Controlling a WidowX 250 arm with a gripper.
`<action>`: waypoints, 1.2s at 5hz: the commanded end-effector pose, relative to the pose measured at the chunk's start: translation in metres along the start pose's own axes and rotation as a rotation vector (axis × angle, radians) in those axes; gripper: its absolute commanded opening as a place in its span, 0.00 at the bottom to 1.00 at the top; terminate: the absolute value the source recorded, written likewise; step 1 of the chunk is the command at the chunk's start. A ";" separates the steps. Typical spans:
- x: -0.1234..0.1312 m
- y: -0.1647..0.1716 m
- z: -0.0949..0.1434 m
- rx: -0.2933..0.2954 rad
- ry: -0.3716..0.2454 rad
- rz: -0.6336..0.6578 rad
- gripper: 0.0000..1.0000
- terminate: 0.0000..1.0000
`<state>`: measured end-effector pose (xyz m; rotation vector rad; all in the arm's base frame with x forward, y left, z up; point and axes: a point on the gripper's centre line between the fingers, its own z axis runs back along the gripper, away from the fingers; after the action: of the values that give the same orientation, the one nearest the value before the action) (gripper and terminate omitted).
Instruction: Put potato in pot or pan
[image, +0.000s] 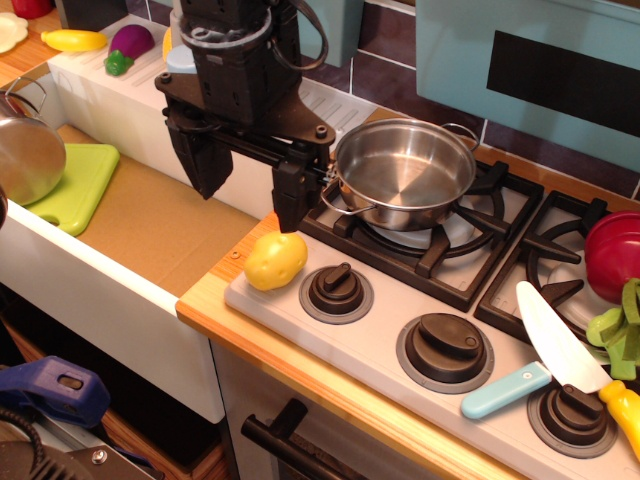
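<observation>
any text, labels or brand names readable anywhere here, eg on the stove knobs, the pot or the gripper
None: no readable text, number or brand shows in this view.
The stove knobs, the pot, the potato and the gripper show no visible print.

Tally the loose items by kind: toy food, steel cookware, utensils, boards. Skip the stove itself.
Toy food: at least 4 (potato, long yellow vegetable, eggplant, green vegetable)
Steel cookware: 2 (shallow pot on the burner, rounded vessel in the sink)
Utensils: 1 (knife)
Cutting boards: 1 (green board)
Total: at least 8
</observation>
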<state>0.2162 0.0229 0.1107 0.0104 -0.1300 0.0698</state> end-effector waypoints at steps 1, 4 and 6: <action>0.000 0.000 0.000 0.000 0.000 0.000 1.00 0.00; 0.006 0.007 -0.034 -0.060 -0.065 0.013 1.00 0.00; 0.013 0.014 -0.056 -0.099 -0.090 0.005 1.00 0.00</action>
<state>0.2319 0.0372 0.0451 -0.0992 -0.2126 0.0774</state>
